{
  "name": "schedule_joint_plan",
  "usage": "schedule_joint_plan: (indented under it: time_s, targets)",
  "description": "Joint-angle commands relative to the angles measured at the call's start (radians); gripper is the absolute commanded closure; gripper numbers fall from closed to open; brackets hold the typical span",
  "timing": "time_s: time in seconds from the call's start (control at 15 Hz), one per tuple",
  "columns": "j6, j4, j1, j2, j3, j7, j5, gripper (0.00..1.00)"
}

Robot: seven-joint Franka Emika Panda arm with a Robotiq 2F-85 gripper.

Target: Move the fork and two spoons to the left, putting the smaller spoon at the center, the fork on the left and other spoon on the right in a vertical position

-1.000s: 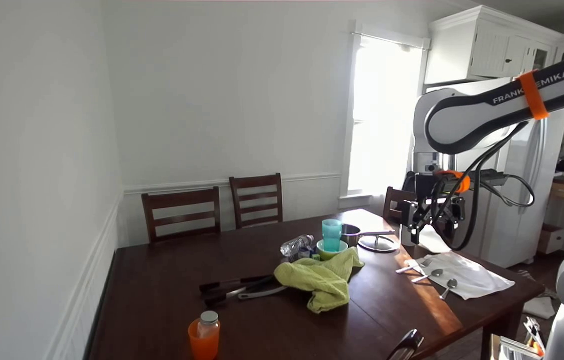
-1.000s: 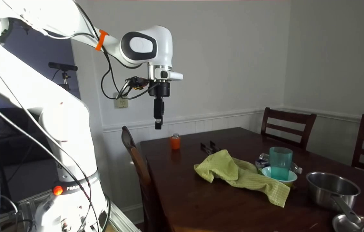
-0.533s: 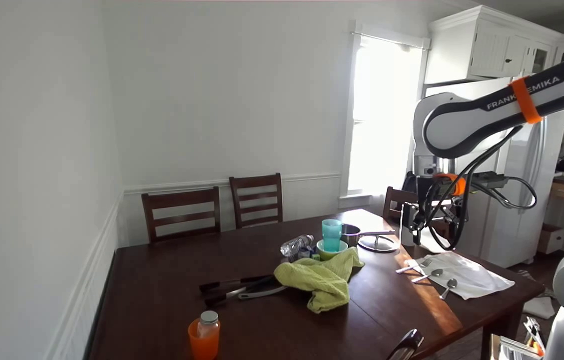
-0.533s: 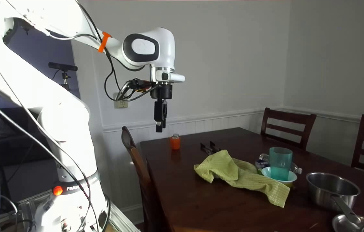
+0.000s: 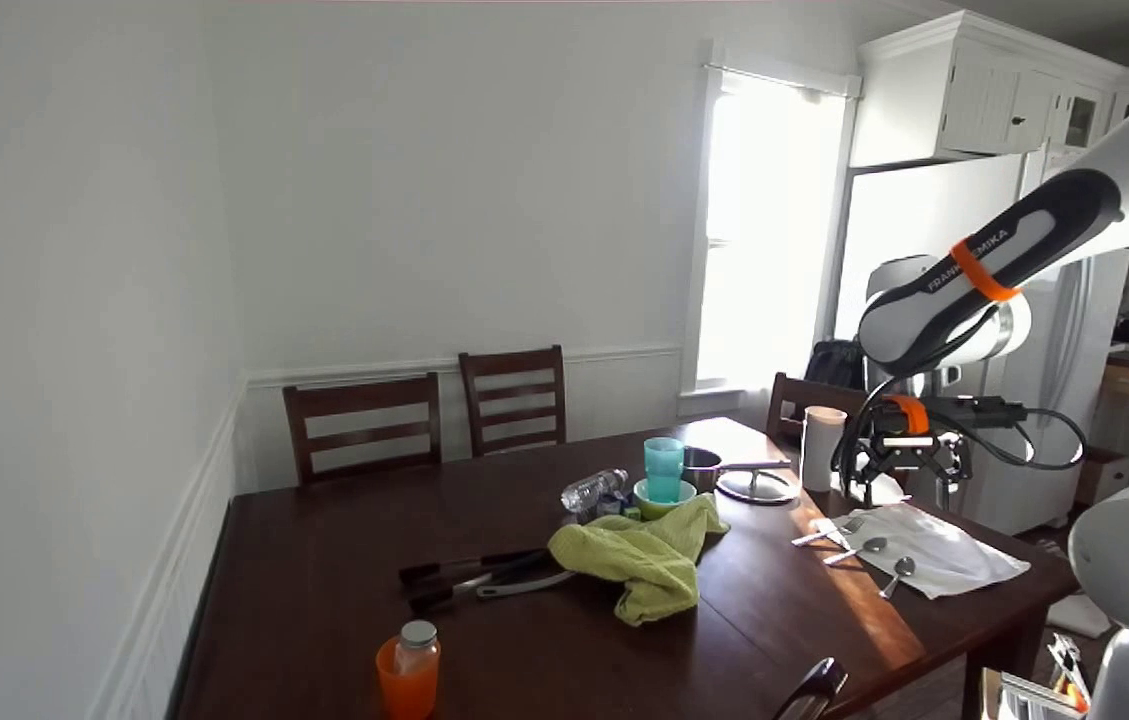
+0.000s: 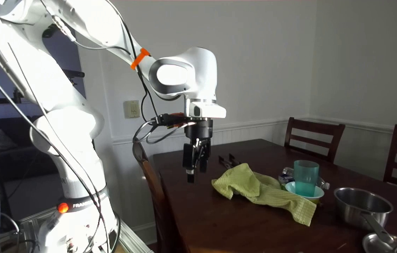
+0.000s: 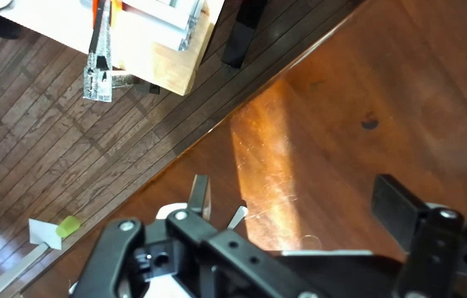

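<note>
Pincer (image 7: 298, 199): your fingers stand wide apart, released, with nothing held; it hangs above the table (image 5: 544, 660), not touching it.
Handle (image 7: 238, 217): in the wrist view it shows below you, within the gap as that camera sees it, near the finger on the picture's left. You cannot tell which utensil it belongs to; the rest is hidden.
Long axis: it slants across the line your fingers would close along, so a turn of the wrist and a small sideways shift look wanted before you descend.
Bearing: in an exterior view, the 3 utensils lie lower than the pincer, the nearer spoon (image 5: 898, 576) almost straight beneath it there, the fork (image 5: 827, 533) off toward the picture's left. Depth is hard to judge.
Arm (image 6: 93, 28): you have only 1, so every reach is its own.
Fork: thin and silvery, tines on the white cloth (image 5: 964, 557), handle out on bare wood.
Middle spoon (image 5: 860, 550): grey bowl on the white cloth, bright handle slanting off it.
Nearer spoon: dark bowl on the white cloth, slim handle pointing toward that camera.
Spoon sizes: too small in view to rank; check before you choose the centre spoon.
Row: the 3 lie fanned out, so I judge the vertical row not yet made.
White cloth: wrinkled; low fingertips could drag it.
Green cloth (image 5: 649, 565): crumpled, well apart from the utensils.
</note>
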Motion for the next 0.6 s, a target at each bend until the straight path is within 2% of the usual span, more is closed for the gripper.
schedule_joint_plan:
  time_s: [0.0,0.2,0.27,0.53]
  targets:
    - [0.130,0.070,-0.047,0.182,-0.061,0.013,0.002,0.00]
    - [0.195,0.119,-0.056,0.292,-0.104,0.003,0.038,0.00]
    - [0.164,0.065,-0.048,0.203,-0.093,0.000,0.008,0.00]
    - [0.187,0.109,-0.037,0.286,-0.120,0.002,0.011,0.00]
